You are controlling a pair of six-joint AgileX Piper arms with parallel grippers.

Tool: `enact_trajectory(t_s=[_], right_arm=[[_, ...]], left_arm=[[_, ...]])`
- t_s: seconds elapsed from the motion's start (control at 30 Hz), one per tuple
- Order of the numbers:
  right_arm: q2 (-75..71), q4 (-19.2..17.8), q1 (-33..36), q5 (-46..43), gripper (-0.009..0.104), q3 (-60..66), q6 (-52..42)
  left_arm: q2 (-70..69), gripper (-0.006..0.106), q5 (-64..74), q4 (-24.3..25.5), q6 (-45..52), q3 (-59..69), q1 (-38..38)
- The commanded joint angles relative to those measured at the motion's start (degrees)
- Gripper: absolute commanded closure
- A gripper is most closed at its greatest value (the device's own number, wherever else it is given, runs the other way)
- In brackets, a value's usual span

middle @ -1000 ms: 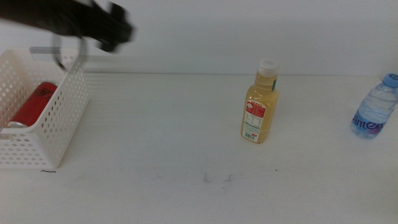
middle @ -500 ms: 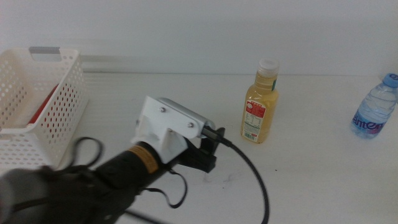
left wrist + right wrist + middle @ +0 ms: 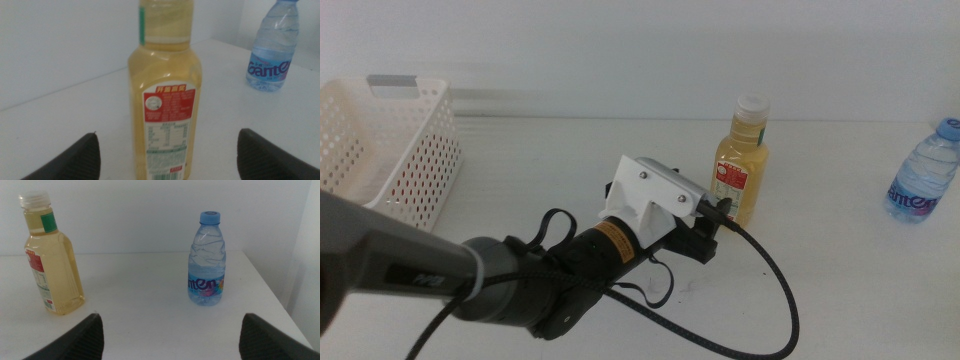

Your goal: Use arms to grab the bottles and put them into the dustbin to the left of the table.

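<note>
Bright, even light — soft shadows; left wrist view blurred.

white table (image 3: 540, 170) carries a basket (image 3: 415, 160), juice bottle (image 3: 740, 165), water bottle (image 3: 920, 180).

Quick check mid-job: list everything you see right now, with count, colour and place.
juice bottle: one, yellow with white cap, upright at table centre, just beyond the left gripper.
water bottle: one, clear with blue cap and label, upright at the table's right edge.
dustbin: one, white perforated basket, far left; contents hidden.
table: one, white.
left gripper: one, black, jaws open, facing the juice bottle, not touching.
right gripper: one, dark, jaws open, waiting, facing both bottles.
</note>
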Motion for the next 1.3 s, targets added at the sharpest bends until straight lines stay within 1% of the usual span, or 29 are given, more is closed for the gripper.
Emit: enact_trajectory(t_s=[0.0,0.1,0.37,0.63,0.83,1.1,1.27], right_arm=[[-0.2,-0.4,-0.3,-0.5,0.014,0.2,-0.3],[-0.2,-0.4,-0.3,-0.5,0.014,0.2,-0.3],[-0.2,-0.4,-0.3,-0.5,0.014,0.2,-0.3],[-0.2,-0.4,-0.3,-0.5,0.014,0.2,-0.3],[-0.2,-0.4,-0.3,-0.5,0.014,0.2,-0.3],[-0.2,-0.4,-0.3,-0.5,0.014,0.2,-0.3],[-0.2,-0.4,-0.3,-0.5,0.014,0.2,-0.3]], left_arm=[[1.6,0.007,-0.1,1.1,-1.4,-1.7,-0.2],[4.9,0.007,-1.9,0.5,-4.9,-3.9,-0.6],[9.2,0.007,-1.2,-3.9,-5.1,-9.0,-0.8],[11.9,0.007,1.5,-3.8,-6.8,-12.5,-0.8],[13.2,0.007,1.3,-2.0,-8.6,-13.8,-1.1],[13.5,0.007,2.3,-6.3,-7.3,-14.6,-3.0],[13.8,0.007,5.6,-6.5,-6.6,-16.8,-3.0]])
